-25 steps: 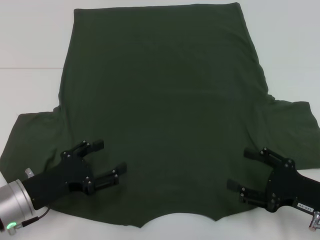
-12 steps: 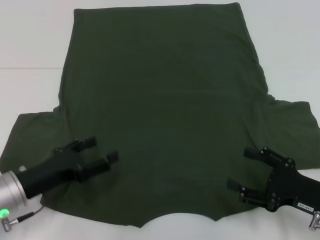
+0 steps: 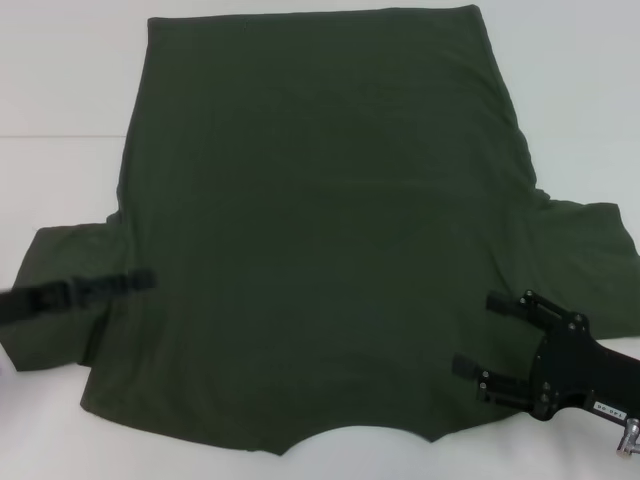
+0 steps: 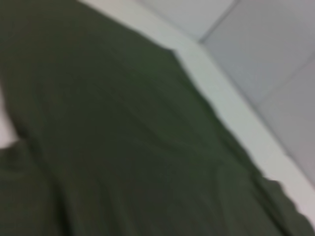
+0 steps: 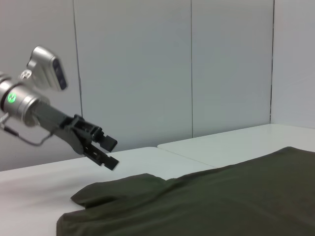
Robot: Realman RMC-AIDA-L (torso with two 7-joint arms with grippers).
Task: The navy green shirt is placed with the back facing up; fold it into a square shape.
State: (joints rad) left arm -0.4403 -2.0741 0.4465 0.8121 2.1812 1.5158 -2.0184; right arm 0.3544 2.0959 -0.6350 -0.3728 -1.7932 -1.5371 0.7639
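Note:
The navy green shirt (image 3: 320, 230) lies spread flat on the white table (image 3: 60, 80), with its sleeves out to both sides near me. My left gripper (image 3: 143, 282) hovers over the shirt's left sleeve, turned edge-on and blurred. The right wrist view shows that left gripper (image 5: 114, 154) raised above the sleeve, open and empty. My right gripper (image 3: 478, 335) stands open low over the shirt's near right part, beside the right sleeve, with nothing between its fingers. The left wrist view shows the shirt (image 4: 123, 147) from close up, with white table and grey wall at the upper right; the shirt (image 5: 221, 201) also fills the low right of the right wrist view.
A seam (image 3: 50, 135) crosses the white table at the far left. Bare table surrounds the shirt on all sides. Grey wall panels (image 5: 147, 73) stand behind the table in the right wrist view.
My left gripper has pulled back to the left, from the shirt's near left body to above the left sleeve, and turned edge-on. The right gripper and the shirt have stayed put.

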